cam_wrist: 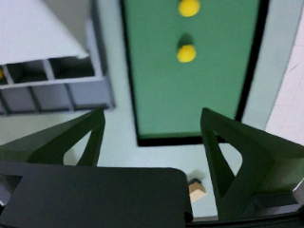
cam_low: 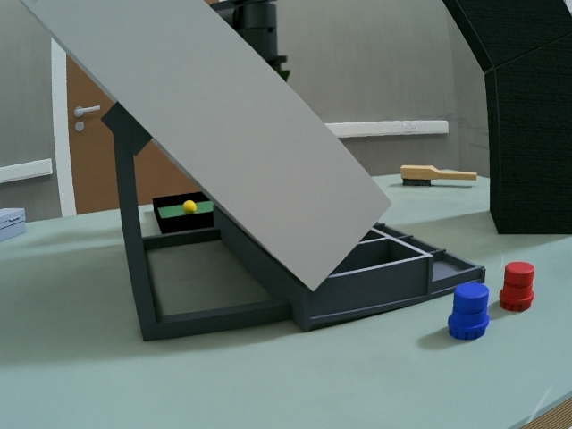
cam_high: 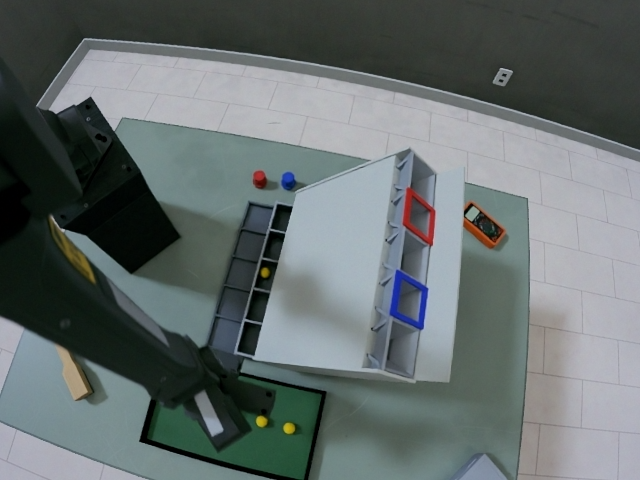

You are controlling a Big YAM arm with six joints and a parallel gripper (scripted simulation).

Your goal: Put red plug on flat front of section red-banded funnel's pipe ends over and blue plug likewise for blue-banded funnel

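Observation:
My gripper (cam_high: 244, 417) (cam_wrist: 152, 114) is open and empty, high over the near-left end of the green marble tray (cam_high: 146, 421) (cam_wrist: 166, 95) (cam_low: 184, 223). Two yellow marbles (cam_high: 262, 421) (cam_high: 288, 427) (cam_wrist: 186, 53) (cam_wrist: 189, 7) lie in the tray just beyond the fingers. Another marble (cam_high: 264, 272) rests in the middle section of the grey section box (cam_high: 232, 304) (cam_wrist: 57, 95). The red plug (cam_high: 259, 179) (cam_low: 517, 286) and blue plug (cam_high: 287, 180) (cam_low: 468, 310) stand on the mat by the box's far end. The red-banded funnel (cam_high: 406, 206) and blue-banded funnel (cam_high: 395, 294) sit atop the sloped cover (cam_high: 330, 268) (cam_low: 231, 115).
The arm's black base (cam_high: 113, 206) (cam_low: 531, 138) stands left of the box. A wooden brush (cam_high: 74, 374) (cam_low: 433, 175) (cam_wrist: 197, 190) lies at the mat's left edge. An orange multimeter (cam_high: 483, 224) lies right of the cover. A grey case (cam_high: 480, 467) (cam_low: 9, 222) sits at the near corner.

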